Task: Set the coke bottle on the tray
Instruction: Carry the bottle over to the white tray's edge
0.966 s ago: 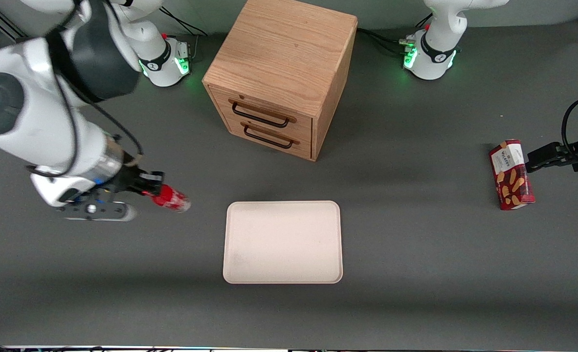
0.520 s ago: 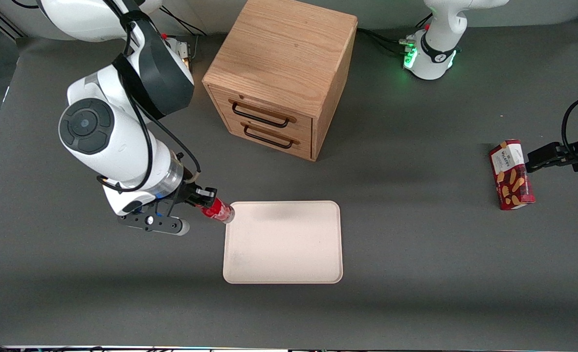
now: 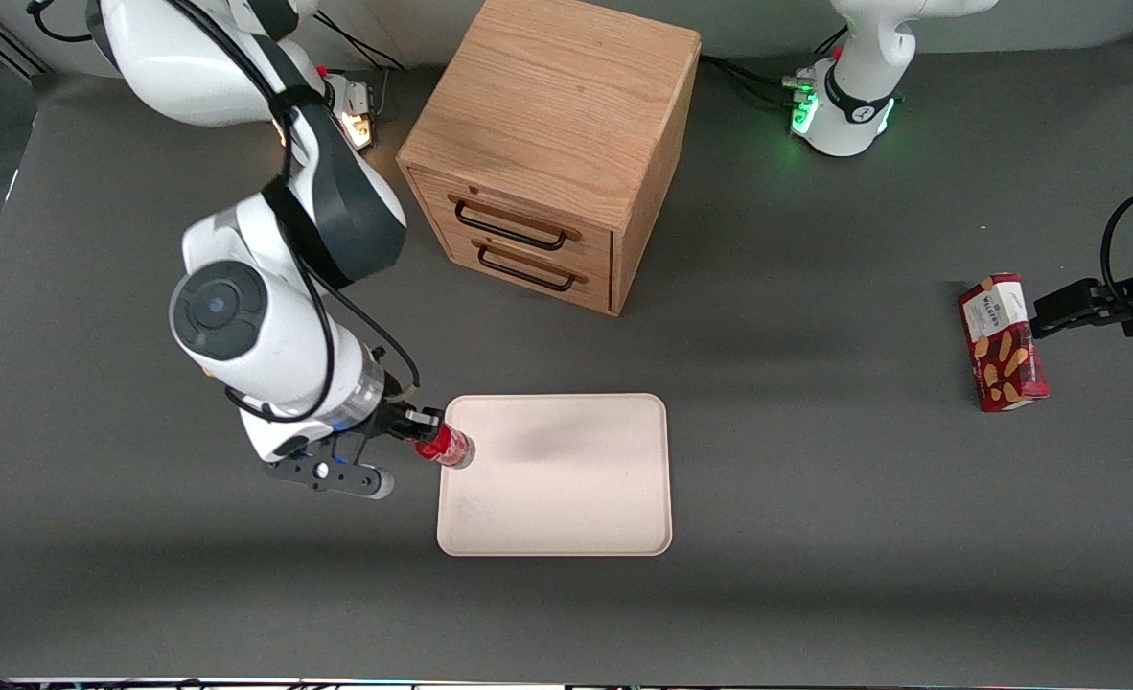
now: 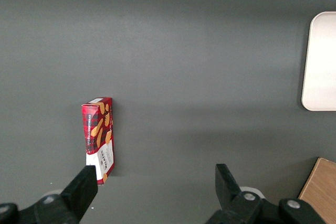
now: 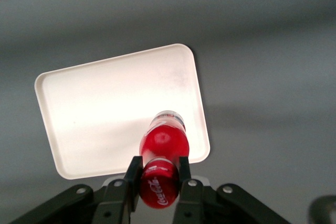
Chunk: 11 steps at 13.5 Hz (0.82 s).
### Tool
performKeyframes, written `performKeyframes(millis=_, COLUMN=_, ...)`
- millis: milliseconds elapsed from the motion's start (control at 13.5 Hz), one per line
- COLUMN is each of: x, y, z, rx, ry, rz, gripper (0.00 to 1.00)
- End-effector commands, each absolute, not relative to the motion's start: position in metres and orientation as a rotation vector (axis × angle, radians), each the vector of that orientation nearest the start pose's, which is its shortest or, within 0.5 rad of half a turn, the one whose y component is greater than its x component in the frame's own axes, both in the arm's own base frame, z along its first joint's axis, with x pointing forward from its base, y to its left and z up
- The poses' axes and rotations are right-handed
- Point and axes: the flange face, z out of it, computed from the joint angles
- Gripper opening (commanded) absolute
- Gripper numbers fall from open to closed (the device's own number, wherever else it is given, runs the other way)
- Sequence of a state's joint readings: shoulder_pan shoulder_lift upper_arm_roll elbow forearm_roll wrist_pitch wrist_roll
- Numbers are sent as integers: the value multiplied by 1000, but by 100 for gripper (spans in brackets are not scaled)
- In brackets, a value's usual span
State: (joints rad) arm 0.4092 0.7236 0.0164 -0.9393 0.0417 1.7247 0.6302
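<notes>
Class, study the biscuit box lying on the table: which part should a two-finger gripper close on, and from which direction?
Probably the biscuit box is best gripped across its two long narrow edges near mid-length, coming straight down from above: it lies flat with its broad face up. The gripper is busy at the tray, shut on the coke bottle.

Robotics laboratory: two white arm bases [image 3: 840, 105] with green status lights are bolted at the surface's 12 o'clock edge; a dark grey mat [image 3: 816, 537] covers the surface, exposed cables [image 3: 739, 72] trail, and staged props include a wooden drawer cabinet [image 3: 552, 144].
</notes>
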Motion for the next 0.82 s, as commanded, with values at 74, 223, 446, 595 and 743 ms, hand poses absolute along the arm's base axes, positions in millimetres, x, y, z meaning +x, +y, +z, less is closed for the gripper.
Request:
performKeyframes(millis=74, x=703, y=320, z=420, rx=-3104, ry=370, rz=-106, gripper=0)
performKeyframes(millis=223, x=705, y=326, z=398, rx=-3108, ry=380, rz=-94, gripper=0)
performKeyframes(millis=446, x=706, y=336, z=377, rx=-3101, ry=392, rz=-101, gripper=0)
performKeyframes(millis=595, x=708, y=335, z=363, rx=-3106, ry=395, rz=-89, gripper=0)
performKeyframes(millis=743, x=708, y=335, z=354, rx=-3112, ry=395, rz=-74, gripper=0)
